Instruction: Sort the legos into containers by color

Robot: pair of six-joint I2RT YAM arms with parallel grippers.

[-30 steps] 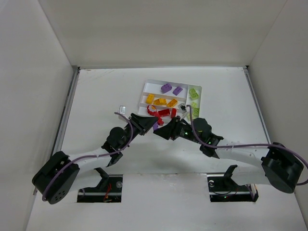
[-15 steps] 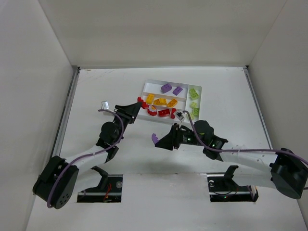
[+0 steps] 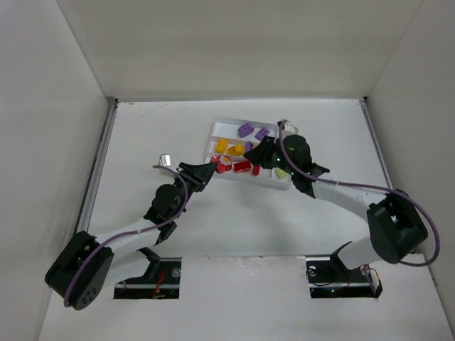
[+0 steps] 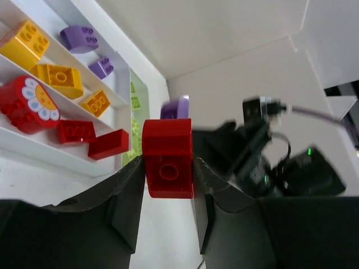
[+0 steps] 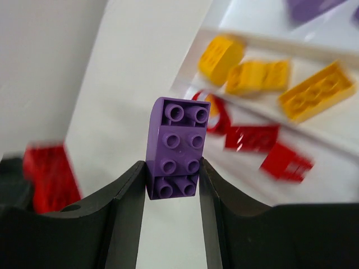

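The left gripper [image 3: 207, 171] hangs just off the near left corner of the white tray [image 3: 231, 121]. Its fingers are pinched on a red brick [image 4: 167, 157], held with its hollow underside facing the wrist camera. The right gripper [image 3: 250, 151] is over the middle of the tray, its arm reaching in across the tray's right end. Its fingers are clamped on the sides of a purple brick [image 5: 174, 147], studs turned up toward its own camera. Neither held brick touches the tray or the worktop [image 3: 142, 142].

The rest are already in the tray. The far long slot holds two purple bricks [image 3: 246, 129]. The middle slot holds the yellow-orange bricks [image 4: 59, 79], one of them at the left end. In the near slot the round red piece [image 4: 27, 104], with a white and orange pattern on top, lies at the left end, and two flat red bricks [image 4: 77, 131] lie beside it toward the right. Lime green bricks [image 4: 133, 100] fill the crosswise slot at the right end, partly hidden from above by the right arm.
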